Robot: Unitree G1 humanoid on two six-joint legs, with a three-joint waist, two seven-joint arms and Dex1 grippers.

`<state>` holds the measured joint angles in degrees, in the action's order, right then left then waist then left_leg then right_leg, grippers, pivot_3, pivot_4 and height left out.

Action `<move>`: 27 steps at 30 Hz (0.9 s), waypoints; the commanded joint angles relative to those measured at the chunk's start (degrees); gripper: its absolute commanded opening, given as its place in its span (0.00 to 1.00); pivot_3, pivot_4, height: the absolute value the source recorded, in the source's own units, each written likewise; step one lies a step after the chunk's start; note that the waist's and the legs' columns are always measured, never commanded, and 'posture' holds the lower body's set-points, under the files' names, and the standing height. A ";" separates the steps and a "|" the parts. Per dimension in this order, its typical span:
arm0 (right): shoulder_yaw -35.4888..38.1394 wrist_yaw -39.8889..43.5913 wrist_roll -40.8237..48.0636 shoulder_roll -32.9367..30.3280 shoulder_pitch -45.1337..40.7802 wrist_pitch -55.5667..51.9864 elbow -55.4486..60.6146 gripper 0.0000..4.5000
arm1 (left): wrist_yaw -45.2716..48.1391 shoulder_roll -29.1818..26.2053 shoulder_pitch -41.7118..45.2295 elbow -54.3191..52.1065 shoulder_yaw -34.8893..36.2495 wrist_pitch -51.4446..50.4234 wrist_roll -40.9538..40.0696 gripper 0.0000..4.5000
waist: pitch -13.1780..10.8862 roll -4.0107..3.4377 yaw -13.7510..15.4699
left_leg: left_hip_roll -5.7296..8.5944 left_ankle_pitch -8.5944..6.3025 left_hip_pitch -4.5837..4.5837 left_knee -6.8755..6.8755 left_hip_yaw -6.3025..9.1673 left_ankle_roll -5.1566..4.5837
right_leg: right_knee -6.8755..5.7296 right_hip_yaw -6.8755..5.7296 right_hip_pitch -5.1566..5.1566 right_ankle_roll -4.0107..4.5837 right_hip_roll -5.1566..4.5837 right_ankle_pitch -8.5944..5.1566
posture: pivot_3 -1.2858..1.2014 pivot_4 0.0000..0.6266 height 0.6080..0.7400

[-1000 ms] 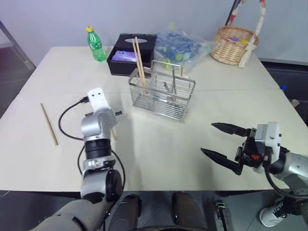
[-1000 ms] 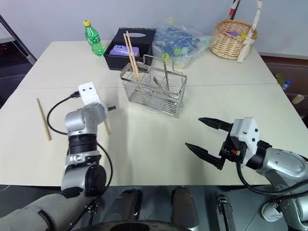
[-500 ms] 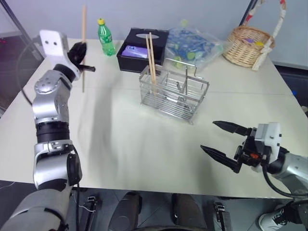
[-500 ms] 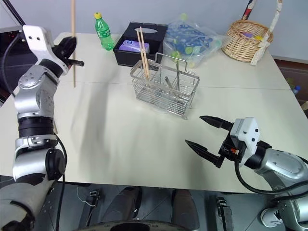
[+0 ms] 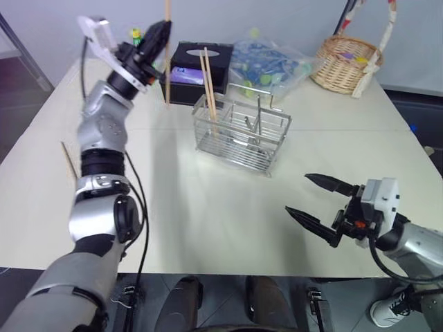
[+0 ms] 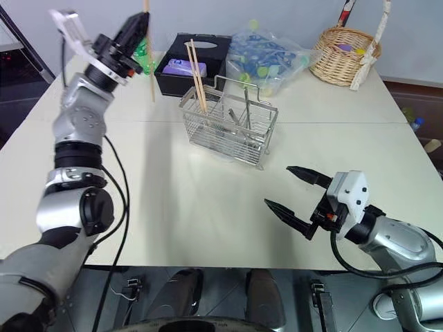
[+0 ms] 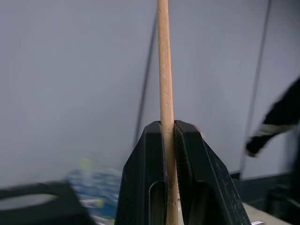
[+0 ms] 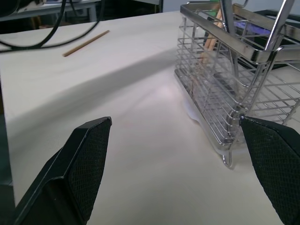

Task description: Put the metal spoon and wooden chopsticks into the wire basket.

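Presently, carry step: our left gripper (image 5: 163,31) clamps one chopstick (image 5: 167,76) upright, at ten o'clock of the basket (image 5: 239,135). Right gripper (image 5: 320,206) agape, empty. Next: lower it in beside two chopsticks (image 5: 208,83). Spoon probably in basket.

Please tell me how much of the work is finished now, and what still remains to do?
Done: two wooden chopsticks stand in the wire basket, and a metal handle, probably the metal spoon, also rises from it. In hand: the left end effector, raised above the table, is shut on one upright chopstick. Left: this one must go in, then the chopstick lying on the table. The right end effector waits open.
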<state>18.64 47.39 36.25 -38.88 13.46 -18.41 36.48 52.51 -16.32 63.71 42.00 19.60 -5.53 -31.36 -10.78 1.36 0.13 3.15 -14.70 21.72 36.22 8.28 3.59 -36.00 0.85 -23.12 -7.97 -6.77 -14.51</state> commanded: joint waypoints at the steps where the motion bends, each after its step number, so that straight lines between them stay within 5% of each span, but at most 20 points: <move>1: 0.27 -0.61 0.01 0.76 0.66 1.44 2.59 1.00 | 0.12 1.21 2.43 -0.08 0.25 1.71 -0.92 0.01 | -0.01 0.01 -0.21 | 0.00 0.00 0.00 0.00 0.00 0.00 | 0.00 0.00 0.00 0.00 0.00 0.00 | 0.52 0.24 1.00; 24: -2.18 -5.42 -1.59 3.22 0.73 1.65 4.40 1.00 | -2.45 10.96 3.23 10.52 -2.96 18.83 6.45 0.01 | -0.02 0.03 -0.81 | 0.00 -0.01 -0.11 -0.02 -0.08 -0.02 | -0.03 0.09 0.04 -0.01 0.01 0.00 | 0.52 0.24 1.00; 27: -2.19 -5.56 -1.55 3.08 0.41 1.59 4.13 1.00 | -2.45 11.03 2.63 10.25 -3.28 18.89 6.62 0.26 | -0.02 0.03 -0.76 | 0.00 -0.01 -0.11 -0.01 -0.07 -0.03 | -0.04 0.09 0.04 -0.01 0.01 0.00 | 0.52 0.24 1.00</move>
<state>16.01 41.96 34.46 -35.94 14.23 -17.91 38.58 49.99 -5.41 65.72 53.56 16.59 12.20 -24.99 -10.79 1.38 -0.64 3.15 -14.72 21.61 36.20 8.21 3.56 -36.04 0.94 -23.08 -7.98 -6.76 -14.51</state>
